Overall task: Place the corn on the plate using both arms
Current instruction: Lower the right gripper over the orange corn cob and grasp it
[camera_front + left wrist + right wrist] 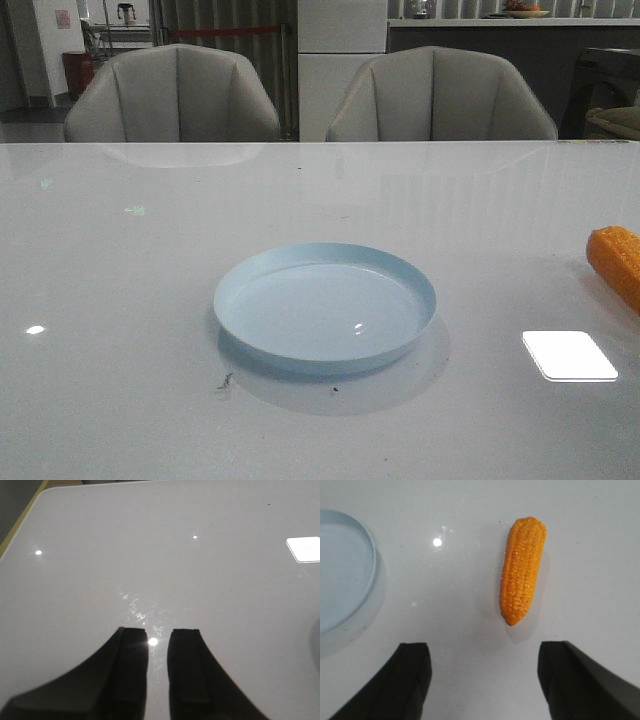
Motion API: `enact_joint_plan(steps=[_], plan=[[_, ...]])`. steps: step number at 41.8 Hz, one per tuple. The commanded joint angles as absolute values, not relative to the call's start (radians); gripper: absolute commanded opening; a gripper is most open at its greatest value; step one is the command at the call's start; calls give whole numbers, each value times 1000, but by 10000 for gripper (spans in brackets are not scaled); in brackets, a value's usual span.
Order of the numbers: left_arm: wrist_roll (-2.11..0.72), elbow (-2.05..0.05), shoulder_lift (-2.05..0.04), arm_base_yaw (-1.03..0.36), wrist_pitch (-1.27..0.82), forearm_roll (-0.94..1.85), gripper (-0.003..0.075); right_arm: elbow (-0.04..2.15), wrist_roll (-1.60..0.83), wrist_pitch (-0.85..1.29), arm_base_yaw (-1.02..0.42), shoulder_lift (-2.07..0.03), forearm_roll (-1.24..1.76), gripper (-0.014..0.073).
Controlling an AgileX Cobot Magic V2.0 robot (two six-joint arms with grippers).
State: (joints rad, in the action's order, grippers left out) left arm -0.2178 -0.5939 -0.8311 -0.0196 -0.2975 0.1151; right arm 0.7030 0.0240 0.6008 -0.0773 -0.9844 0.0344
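Note:
The pale blue plate (325, 305) lies empty at the middle of the white table. The orange corn (618, 262) lies on the table at the far right, cut off by the front view's edge. In the right wrist view the corn (522, 577) lies flat, tapered end toward my right gripper (485, 647), which is wide open, empty and a short way off it. The plate's rim (370, 555) shows beside it. My left gripper (159, 632) hovers over bare table, jaws nearly together with a thin gap, holding nothing. Neither arm shows in the front view.
Two grey chairs (175, 95) (440, 95) stand behind the table's far edge. The table's yellowish edge (20, 522) shows in the left wrist view. A bright window reflection (568, 355) lies on the table right of the plate.

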Motion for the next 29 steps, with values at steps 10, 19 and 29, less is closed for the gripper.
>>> enact_joint_plan(steps=[10,19,29], plan=[[-216,-614,-780,-18,-218,119,202,1006,26,567,-73,-1272,0,559],[-216,-614,-780,-18,-218,119,202,1220,90,620,-32,-1502,-22,554],[-216,-614,-780,-18,-218,119,202,1342,102,686,25,-1695,-24,552]])
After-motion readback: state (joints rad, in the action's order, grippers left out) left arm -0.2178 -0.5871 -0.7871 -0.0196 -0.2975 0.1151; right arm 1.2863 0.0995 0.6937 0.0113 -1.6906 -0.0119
